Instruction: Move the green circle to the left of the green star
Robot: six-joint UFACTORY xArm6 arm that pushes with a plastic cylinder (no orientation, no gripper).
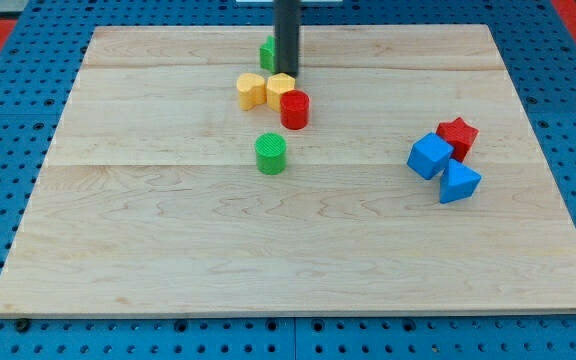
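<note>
Eight blocks lay on the board (298, 260), seen from the one camera view; all places below are taken from the green circle (271, 154).

The green circle stood alone, upright, clear of every other block. Just above it and slightly toward the view's right sat the red cylinder (295, 109), apart from the circle. Touching the cylinder's upper left was a yellow block (281, 87), shape unclear, and beside that, to the view's left, a yellow heart (251, 91); the two yellows touched.

Further above the circle, near the board's top edge, the green star (267, 52) showed only in part, its right side hidden behind the rod (287, 30). My tip (287, 71) came down just right of the star and directly above the yellow block, well above the circle. Whether the tip touched star or yellow block could not be told. The arm carried no gripper, so nothing was grasped; the rod held nothing.

Well off to the circle's right, three blocks clustered: a blue cube (430, 156) at about the circle's level, a red star (458, 136) touching it on the upper right, and a blue triangle (458, 183) just below the two.

The circle thus lay below the green star, not to its left.
</note>
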